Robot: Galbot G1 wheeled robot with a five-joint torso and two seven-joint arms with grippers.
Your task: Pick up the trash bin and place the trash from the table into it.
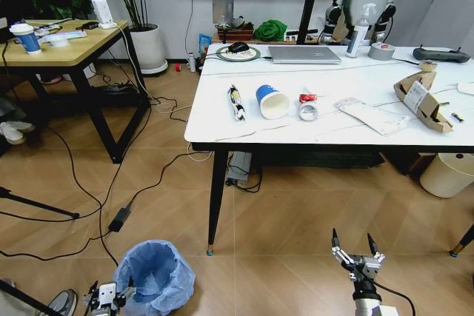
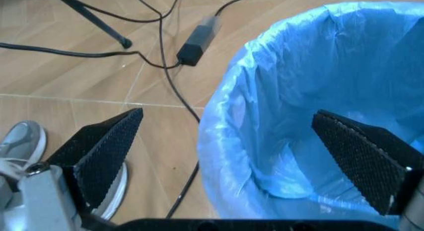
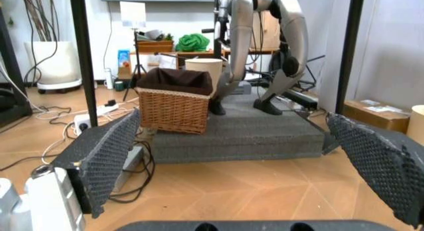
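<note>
1. The left claw [image 2: 225, 156] hangs spread wide at the rim of the small round trash bin lined with crinkly light-blue plastic [image 2: 318, 107], which stands on the wood floor well short of the counter. One pad sits outside the rim and the other over the bag's inside, gripping nothing. If the pads pinch only the loose liner and not the wall, the bag may pull free and the bin stay behind or tip.
2. The black power brick and cables [image 2: 197, 39] lie just beside the bin; a dragged bin could snag them.
3. The right claw [image 1: 357, 251] hovers released low over the floor, near the counter's front.
4. The white marble-look counter with black legs [image 1: 222, 127] carries the blue-white paper cup [image 1: 272, 101], black-white tube wrapper [image 1: 236, 101], red wrapper [image 1: 307, 98] and torn brown cardboard box [image 1: 422, 99]. The cup, on its side, could roll when touched.
</note>
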